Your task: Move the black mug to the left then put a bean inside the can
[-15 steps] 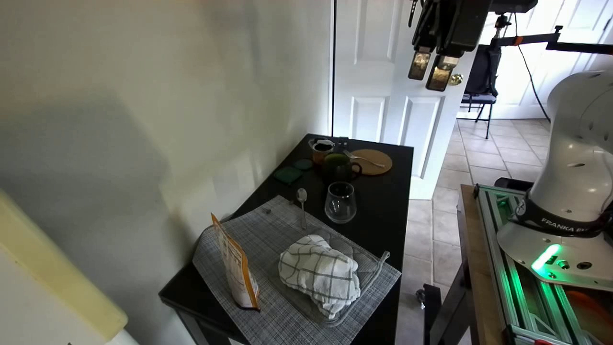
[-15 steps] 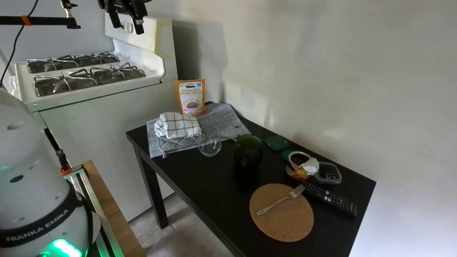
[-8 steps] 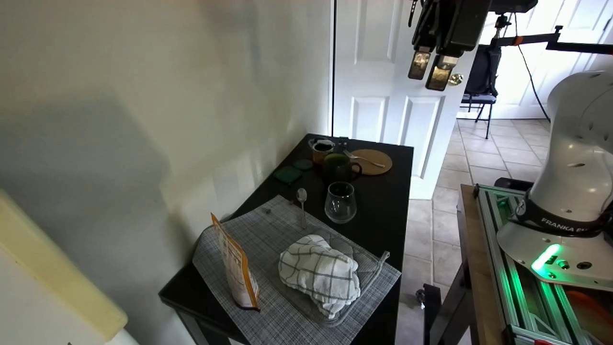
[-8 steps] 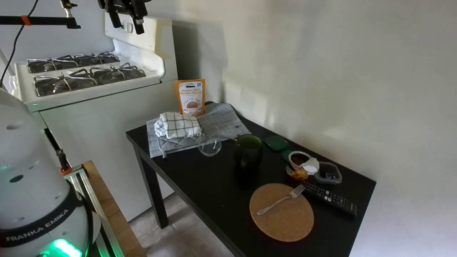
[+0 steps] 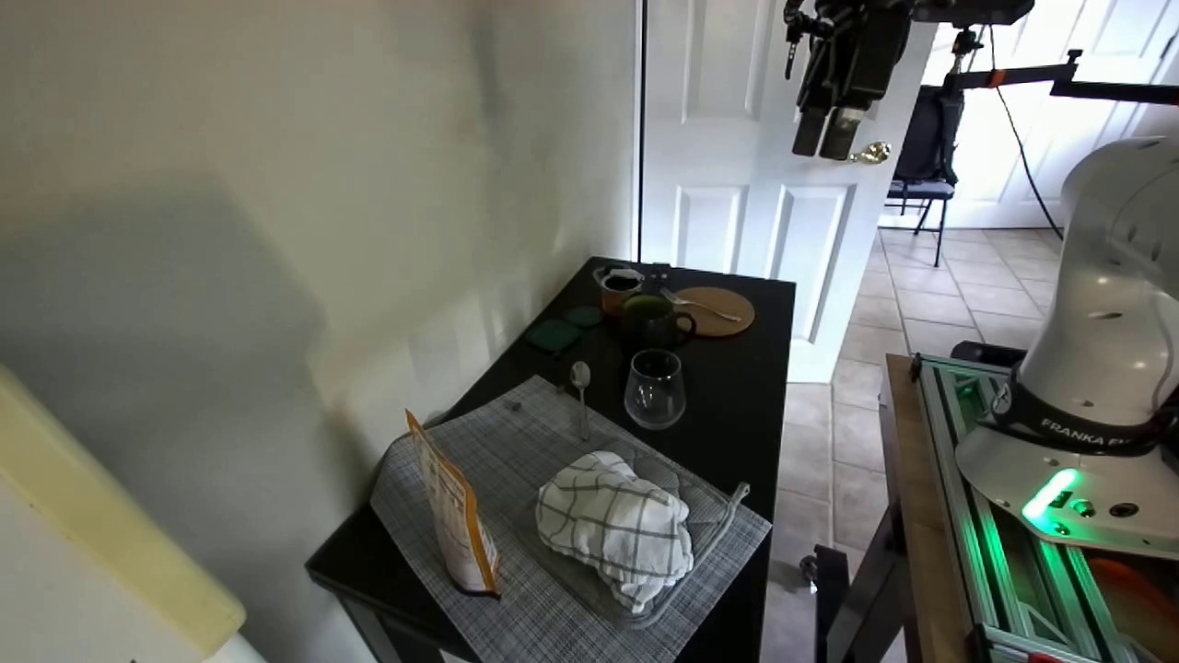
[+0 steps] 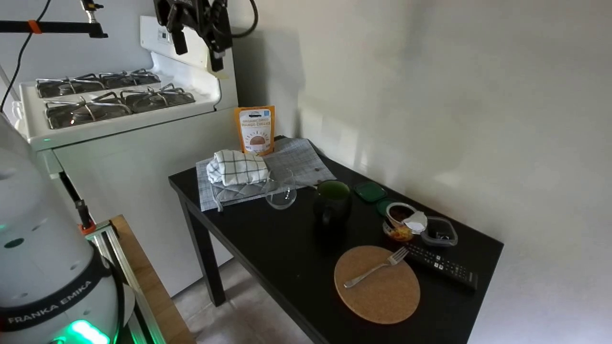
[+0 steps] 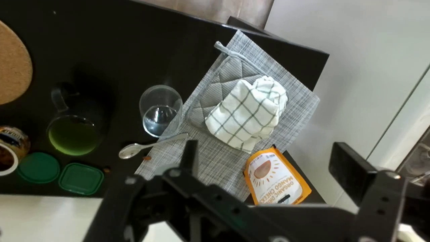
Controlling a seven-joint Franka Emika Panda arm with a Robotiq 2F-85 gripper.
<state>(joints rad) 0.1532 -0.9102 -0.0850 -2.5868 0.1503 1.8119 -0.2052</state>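
Note:
The black mug stands upright with a green inside and a side handle. It also shows in an exterior view and at the left of the wrist view. The can, with an orange label and a peeled silver lid, stands beside it near the wall; it is cut off at the wrist view's left edge. Small brown bits that look like beans lie on the mat edge and on the table by a green lid. My gripper is open and empty, high above the table.
A clear glass and a spoon lie between the mug and the grey mat. On the mat are a checked cloth and a standing orange pouch. A cork board with fork and a remote are nearby.
In the last half second my gripper has moved away from the stove and somewhat lower, turning slightly. It remains open. The objects on the table have not moved.

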